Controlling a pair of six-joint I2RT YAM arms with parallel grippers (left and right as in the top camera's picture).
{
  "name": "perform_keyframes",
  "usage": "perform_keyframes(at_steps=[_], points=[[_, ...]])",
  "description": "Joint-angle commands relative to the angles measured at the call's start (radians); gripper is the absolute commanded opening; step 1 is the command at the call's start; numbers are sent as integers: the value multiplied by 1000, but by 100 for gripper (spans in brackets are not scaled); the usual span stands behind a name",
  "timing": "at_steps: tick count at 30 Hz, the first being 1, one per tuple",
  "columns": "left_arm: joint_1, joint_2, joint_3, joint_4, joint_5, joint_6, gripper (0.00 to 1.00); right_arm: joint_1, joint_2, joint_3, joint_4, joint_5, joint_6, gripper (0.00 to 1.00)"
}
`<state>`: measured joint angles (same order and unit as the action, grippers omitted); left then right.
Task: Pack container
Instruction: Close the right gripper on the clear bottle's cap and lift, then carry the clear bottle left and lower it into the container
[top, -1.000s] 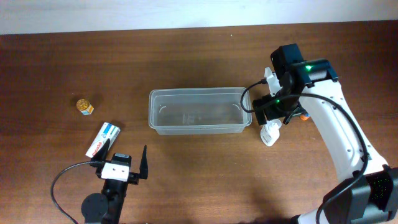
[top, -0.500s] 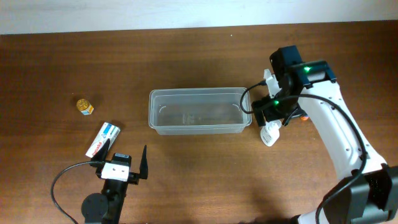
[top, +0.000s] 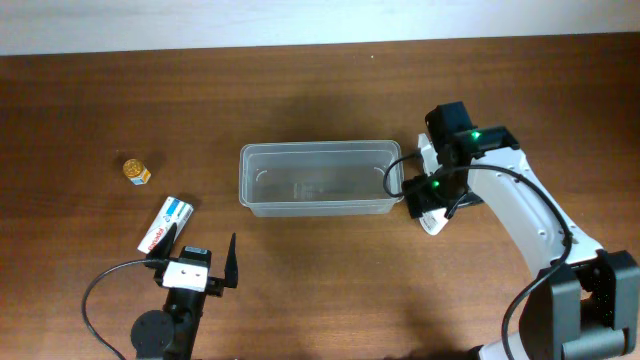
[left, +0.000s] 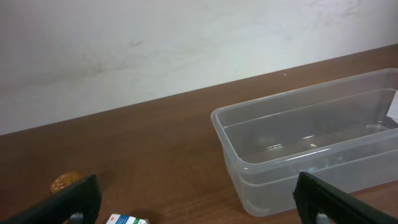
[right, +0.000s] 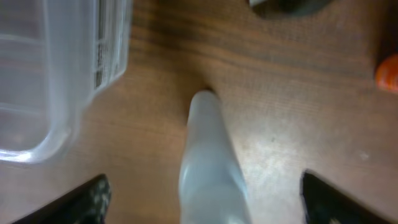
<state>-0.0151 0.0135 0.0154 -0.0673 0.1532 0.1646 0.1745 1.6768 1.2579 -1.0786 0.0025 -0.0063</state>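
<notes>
a pick-up of the white bottle (right: 208, 143) is being set up: the right end effector (right: 207, 198) is being held wide open astride it, gripping nothing, just beside the empty container (top: 315, 180) on the desk (top: 300, 290). a square closing, then lifting, is being called for.

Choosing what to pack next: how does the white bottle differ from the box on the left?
The white bottle is plain and rounded; the box is flat-sided with blue and red print. The bottle lies close beside the container; the box lies well apart. Both lie on the table, outside it.
</notes>
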Motion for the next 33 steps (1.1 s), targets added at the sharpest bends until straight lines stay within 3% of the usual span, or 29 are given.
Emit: perform_keyframes(at_steps=[1, 9, 13, 16, 23, 33], points=[[5, -8, -6, -1, 0, 9, 99, 2, -2, -51, 37, 11, 3, 76], [5, -8, -6, -1, 0, 10, 99, 2, -2, -65, 55, 37, 4, 36], [5, -8, -6, -1, 0, 9, 99, 2, -2, -65, 55, 36, 4, 23], [5, -8, -6, -1, 0, 9, 99, 2, -2, -62, 50, 36, 16, 18], [5, -8, -6, -1, 0, 9, 99, 2, -5, 5, -24, 35, 46, 16], [5, -8, -6, -1, 0, 9, 99, 2, -10, 304, -312, -13, 49, 16]])
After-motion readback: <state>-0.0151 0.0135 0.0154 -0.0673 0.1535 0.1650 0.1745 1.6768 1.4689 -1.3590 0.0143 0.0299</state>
